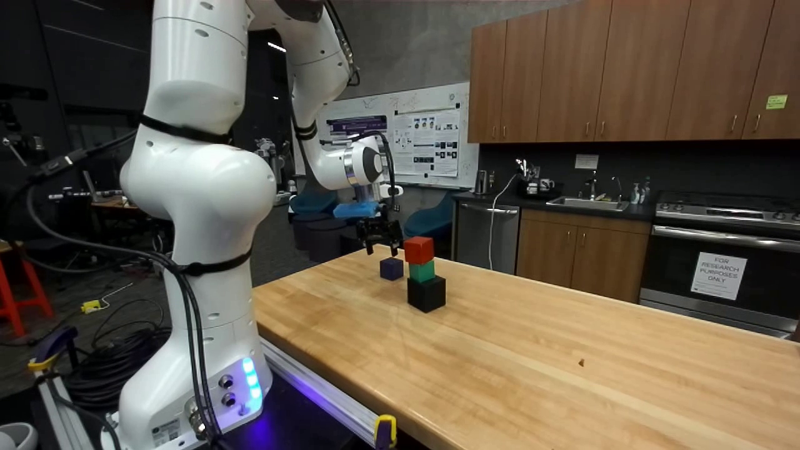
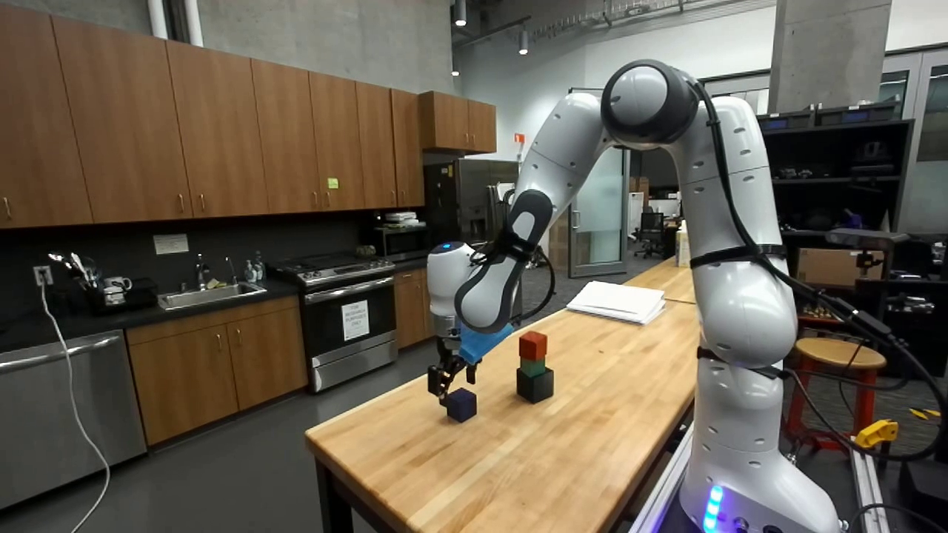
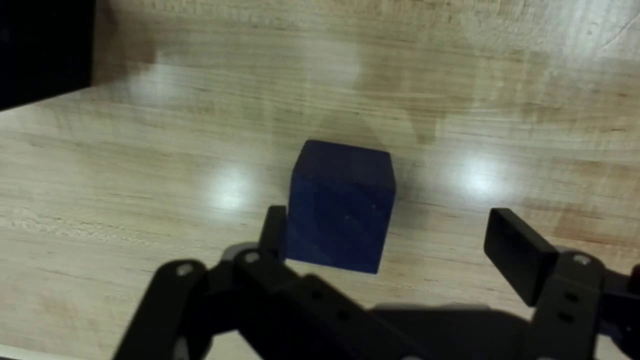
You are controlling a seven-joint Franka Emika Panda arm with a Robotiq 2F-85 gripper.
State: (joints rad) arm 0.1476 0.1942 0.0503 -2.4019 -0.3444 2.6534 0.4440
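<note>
Down at the end of the glossy white robot arm (image 2: pixel 563 159), the black two-fingered gripper (image 3: pixel 395 235) hangs pointing at the table, its jaws spread wide and released, the gap between them plainly broader than the small dark blue cube (image 3: pixel 341 220) beside its fingertips. In the wrist view the fingertip on the picture's left lines up right along the cube's edge, while the one on the picture's right stands well away from it, with wood showing in between. Whether that nearer fingertip actually touches the cube, I can't tell. A sheet of bright blue material (image 2: pixel 481 342) sits just above the gripper.

The cube rests flat on the pale wooden tabletop (image 1: pixel 562 375), near one end of the table. It has crisp edges and a dull finish; seen from the wrist, the larger face is deep navy with a few pale specks, and the other is darker, close to black. It stands slightly twisted against the line between the fingertips.

Near it, but apart, rises a stack of three: a larger black cube (image 1: pixel 427 294) at the bottom, a smaller green block (image 1: pixel 422 271) on that, and a bright red cube (image 1: pixel 419 250) on top.
</note>
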